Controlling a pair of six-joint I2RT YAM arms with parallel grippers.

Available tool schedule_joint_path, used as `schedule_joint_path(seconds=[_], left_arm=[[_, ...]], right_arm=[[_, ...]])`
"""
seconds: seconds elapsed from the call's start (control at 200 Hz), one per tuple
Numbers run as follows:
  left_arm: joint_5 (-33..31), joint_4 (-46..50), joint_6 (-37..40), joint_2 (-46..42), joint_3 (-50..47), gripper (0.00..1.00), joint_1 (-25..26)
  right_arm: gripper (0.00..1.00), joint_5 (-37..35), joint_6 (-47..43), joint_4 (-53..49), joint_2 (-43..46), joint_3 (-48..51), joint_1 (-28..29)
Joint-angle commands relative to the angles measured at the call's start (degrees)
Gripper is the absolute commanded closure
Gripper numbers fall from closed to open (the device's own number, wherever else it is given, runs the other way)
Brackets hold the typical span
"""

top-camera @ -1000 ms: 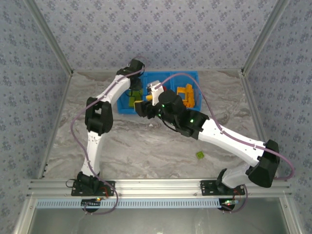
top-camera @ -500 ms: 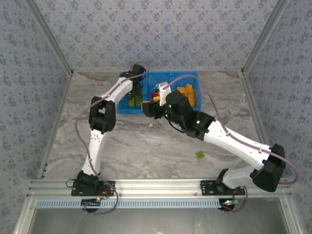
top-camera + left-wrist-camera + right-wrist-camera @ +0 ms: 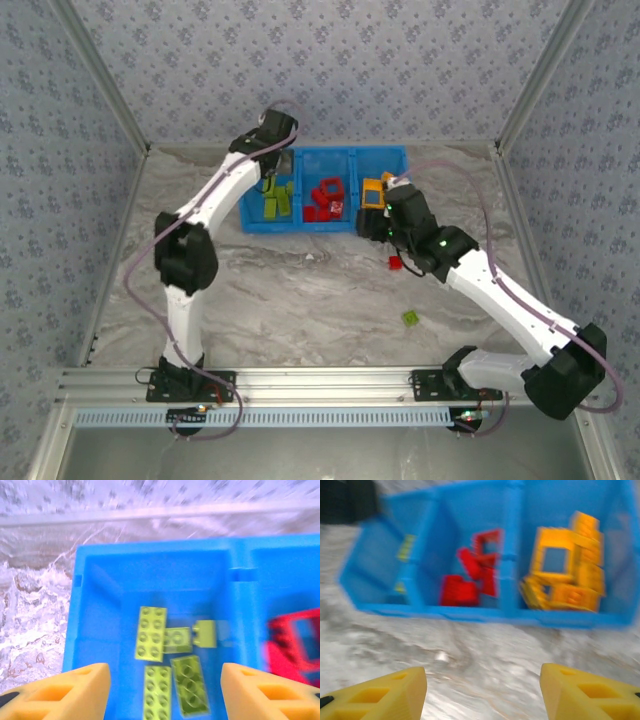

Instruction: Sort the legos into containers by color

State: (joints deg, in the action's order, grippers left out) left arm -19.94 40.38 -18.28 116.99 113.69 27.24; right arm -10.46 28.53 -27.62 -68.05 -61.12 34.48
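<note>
Legos [image 3: 151,632] untouched; left end effector [image 3: 162,682] gapes empty.

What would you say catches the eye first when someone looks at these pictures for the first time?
The bright blue bin at the far side of the table stands out, with green bricks in its left compartment, red bricks in the middle and orange-yellow bricks on the right. Two strays lie in front of it: a red brick beside the right arm and a green brick nearer the camera.
</note>
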Motion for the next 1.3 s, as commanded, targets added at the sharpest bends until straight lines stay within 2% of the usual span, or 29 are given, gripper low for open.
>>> schedule_joint_path(seconds=[0.0, 0.115, 0.27, 0.445, 0.615, 0.769, 0.944, 1.089, 1.199, 1.294], left_arm=[[4.19, -7.16, -3.4, -13.31, -9.84, 0.4, 3.3], [9.28, -15.87, -7.15, -27.33, -25.09, 0.4, 7.74], [10.89, -24.53, -9.79, -41.39, -41.91, 0.39, 19.73], [3.94, -28.92, -12.77, -50.9, -54.52, 0.39, 34.49], [-4.08, -30.21, -15.22, -52.16, -59.37, 0.39, 45.23], [-6.98, -31.37, -17.29, -50.36, -60.09, 0.39, 49.05], [-7.51, -31.68, -17.39, -48.74, -59.66, 0.39, 50.64], [-7.49, -31.73, -17.69, -48.75, -60.28, 0.4, 50.8], [-8.97, -31.19, -18.24, -49.33, -60.46, 0.4, 50.9], [-12.41, -27.04, -18.61, -50.11, -58.28, 0.4, 50.92]], right_arm=[[0.35, 3.04, 0.96, -11.1, 0.18, 3.64, -4.34], [0.37, 7.55, -0.91, -11.78, -2.58, 6.2, -9.36], [0.37, 10.01, -3.18, -10.79, -9.84, 6.12, -12.32], [0.37, 9.33, -4.8, -9.31, -19.2, 3.43, -13.17], [0.4, 8.79, -5.01, -7.08, -25.53, 2.8, -13.19], [0.44, 7.71, -5.54, -4.65, -28.7, 2.4, -13.27], [0.48, 6.83, -5.99, -3.86, -32.1, 0.99, -13.46], [0.57, 5.94, -6.43, -3.45, -33.57, 0.31, -13.43], [0.67, 4.69, -6.14, -3.5, -32.12, 1.07, -12.3], [0.68, 2.43, -5.43, -4.86, -27.88, 1.88, -8.85]])
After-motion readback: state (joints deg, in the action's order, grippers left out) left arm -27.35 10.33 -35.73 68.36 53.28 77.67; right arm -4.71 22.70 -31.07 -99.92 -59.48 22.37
